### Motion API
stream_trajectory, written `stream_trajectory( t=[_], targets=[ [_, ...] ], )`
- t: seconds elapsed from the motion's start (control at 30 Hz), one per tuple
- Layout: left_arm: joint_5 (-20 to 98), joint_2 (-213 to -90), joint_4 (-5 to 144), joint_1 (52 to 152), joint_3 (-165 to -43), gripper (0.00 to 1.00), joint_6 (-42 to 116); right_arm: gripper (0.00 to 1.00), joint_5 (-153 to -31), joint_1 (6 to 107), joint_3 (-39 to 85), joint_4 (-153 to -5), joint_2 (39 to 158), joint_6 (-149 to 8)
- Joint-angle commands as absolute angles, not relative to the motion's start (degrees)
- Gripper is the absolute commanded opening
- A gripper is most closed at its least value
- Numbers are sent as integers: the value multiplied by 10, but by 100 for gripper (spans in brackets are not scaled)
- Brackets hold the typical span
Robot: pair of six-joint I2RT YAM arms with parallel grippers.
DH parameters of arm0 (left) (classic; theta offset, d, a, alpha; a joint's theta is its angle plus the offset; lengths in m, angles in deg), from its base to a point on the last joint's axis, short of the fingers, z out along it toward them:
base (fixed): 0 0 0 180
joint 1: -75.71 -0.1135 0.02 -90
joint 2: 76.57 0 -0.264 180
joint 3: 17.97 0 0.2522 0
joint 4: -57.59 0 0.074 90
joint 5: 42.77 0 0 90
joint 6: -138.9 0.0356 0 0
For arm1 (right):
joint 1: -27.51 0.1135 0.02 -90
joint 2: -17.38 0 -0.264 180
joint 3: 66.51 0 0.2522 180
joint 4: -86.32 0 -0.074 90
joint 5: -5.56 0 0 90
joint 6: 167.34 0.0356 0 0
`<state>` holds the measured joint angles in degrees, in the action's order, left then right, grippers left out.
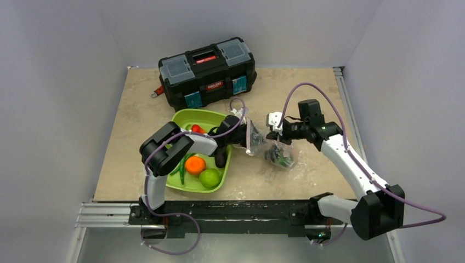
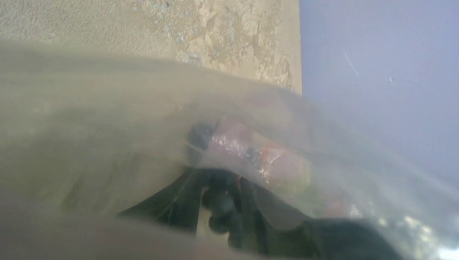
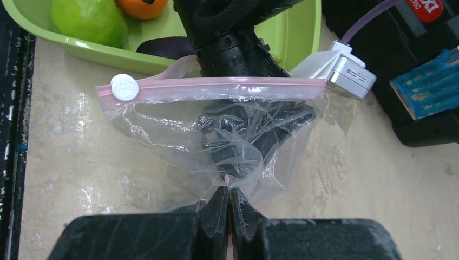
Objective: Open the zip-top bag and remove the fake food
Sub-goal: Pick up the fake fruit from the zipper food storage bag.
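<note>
The clear zip-top bag point(image 1: 256, 139) lies right of the lime-green tray point(image 1: 205, 116). In the right wrist view its pink zip strip point(image 3: 227, 86) with a white slider point(image 3: 124, 86) stands open. My left gripper point(image 1: 241, 134) reaches in through the mouth; its dark fingers point(image 3: 222, 146) show spread behind the plastic. My right gripper point(image 3: 228, 190) is shut on the bag's near wall. Dark berries point(image 1: 279, 157) lie in the bag's bottom. An orange point(image 1: 194, 164), lime point(image 1: 209, 178), strawberry point(image 1: 197, 129), bean pod point(image 1: 181, 164) and eggplant point(image 1: 221, 158) are in the tray. The left wrist view is blurred by plastic.
A black toolbox point(image 1: 207, 71) stands at the back behind the tray, with a red-handled tool point(image 1: 158, 91) at its left end. It also shows in the right wrist view point(image 3: 422, 65). White walls close the table's sides and back.
</note>
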<state>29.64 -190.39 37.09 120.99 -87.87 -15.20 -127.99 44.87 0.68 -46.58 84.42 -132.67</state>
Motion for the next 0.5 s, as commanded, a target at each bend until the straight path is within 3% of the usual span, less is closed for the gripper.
stream_trajectory(
  t=[0.0, 0.2, 0.33, 0.47],
  targets=[
    [260, -1902, 340, 1207, -891, 33, -135, 0, -1335, 452, 17, -487, 856, -1334],
    [204, -1895, 365, 1211, -895, 38, -124, 0, -1302, 453, 52, -469, 908, -1349],
    [178, -1888, 399, 1211, -896, 39, -98, 34, -1304, 443, 81, -328, 903, -1410],
    [160, -1890, 436, 1212, -910, 39, -73, 56, -1299, 405, 70, -274, 836, -1415]
  ],
)
